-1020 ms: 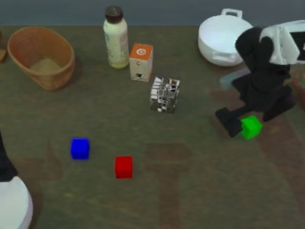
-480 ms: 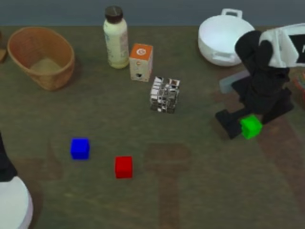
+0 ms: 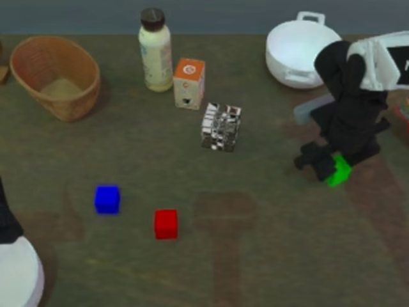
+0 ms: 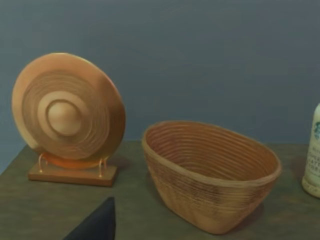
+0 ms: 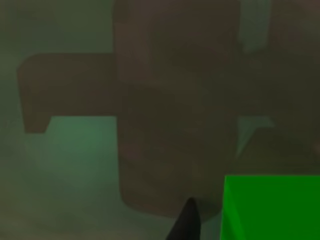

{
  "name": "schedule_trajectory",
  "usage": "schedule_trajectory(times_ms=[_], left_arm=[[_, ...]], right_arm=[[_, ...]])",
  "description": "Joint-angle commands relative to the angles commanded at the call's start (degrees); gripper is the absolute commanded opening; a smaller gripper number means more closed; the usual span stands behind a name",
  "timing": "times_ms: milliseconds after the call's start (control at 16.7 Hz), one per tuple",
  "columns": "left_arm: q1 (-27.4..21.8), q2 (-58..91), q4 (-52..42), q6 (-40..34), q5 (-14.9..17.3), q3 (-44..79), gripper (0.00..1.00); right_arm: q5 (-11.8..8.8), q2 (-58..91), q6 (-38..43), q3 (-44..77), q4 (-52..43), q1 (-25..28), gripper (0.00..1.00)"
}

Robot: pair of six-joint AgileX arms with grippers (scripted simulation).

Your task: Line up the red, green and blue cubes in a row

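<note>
The green cube (image 3: 340, 173) lies at the table's right, partly covered by my right gripper (image 3: 332, 167), which is lowered over it. My right gripper's jaws have narrowed around the cube. In the right wrist view one dark fingertip (image 5: 187, 222) stands a small gap off the green cube's (image 5: 272, 207) side, so the gripper is still open. The blue cube (image 3: 107, 199) and the red cube (image 3: 166, 224) rest at front left, apart from each other. My left arm (image 3: 7, 224) is parked at the left edge; one fingertip (image 4: 100, 222) shows, gripping nothing.
A mirrored silver cube (image 3: 221, 127) sits mid-table. Along the back stand a white box with an orange top (image 3: 189, 84), a cream bottle (image 3: 155, 51), a wicker basket (image 3: 56, 77) and a white pot (image 3: 300, 51). A round wooden disc on a stand (image 4: 67, 115) is beside the basket.
My right gripper's fingers have drawn in from a wide spread to close around the green cube, which now shows tilted and partly hidden. The left arm and the other cubes have not moved.
</note>
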Motion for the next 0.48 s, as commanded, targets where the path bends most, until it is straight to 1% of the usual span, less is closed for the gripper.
schedule_trajectory(times_ms=[120, 180, 480], left_arm=[[0.0, 0.0, 0.0, 0.0, 0.0, 0.0, 1.00], [0.0, 0.0, 0.0, 0.0, 0.0, 0.0, 1.00], [0.0, 0.0, 0.0, 0.0, 0.0, 0.0, 1.00]], right_arm=[[0.0, 0.0, 0.0, 0.0, 0.0, 0.0, 0.02], [0.0, 0.0, 0.0, 0.0, 0.0, 0.0, 0.00], [0.0, 0.0, 0.0, 0.0, 0.0, 0.0, 0.00]])
